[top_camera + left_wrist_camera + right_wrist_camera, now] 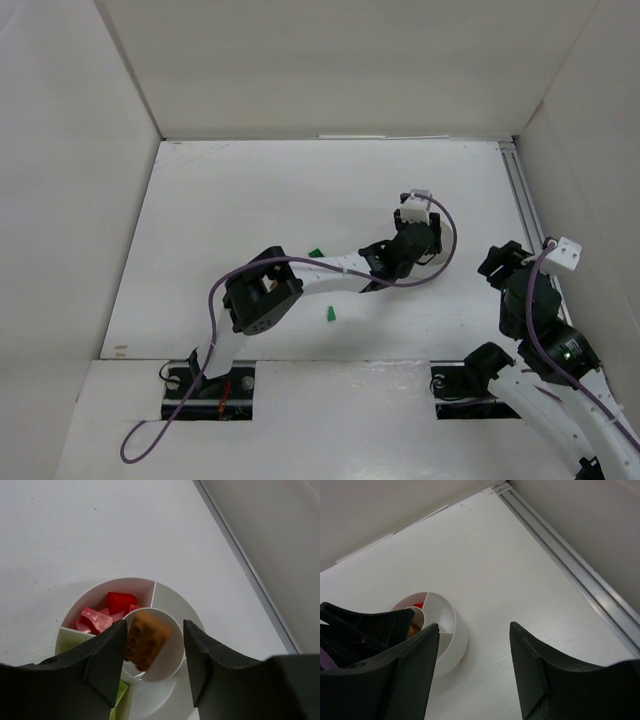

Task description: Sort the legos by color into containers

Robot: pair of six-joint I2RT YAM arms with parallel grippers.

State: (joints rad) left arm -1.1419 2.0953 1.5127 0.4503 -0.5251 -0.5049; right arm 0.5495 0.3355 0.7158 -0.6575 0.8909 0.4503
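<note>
A brick [146, 640] lies in the dish's [172, 605] central cup [176, 650]; more bricks [120, 602] lie in an adjoining wedge [127, 586].

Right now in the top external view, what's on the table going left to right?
In order: left arm's elbow, dark green brick beside the forearm, second green brick nearer the bases, left gripper, right gripper.

You are looking at one round dish [125, 580] with one cup [175, 656] sitting in its middle. At least three wedge compartments [175, 607] are showing around it. One orange-brown brick [147, 640] is lying in the cup. At least three red bricks [121, 601] are crowding one wedge, too heaped for an exact count. One lime-yellow brick [119, 694] is peeking out. Two dark green bricks [316, 252] [329, 315] are lying on the one table [250, 190].
</note>
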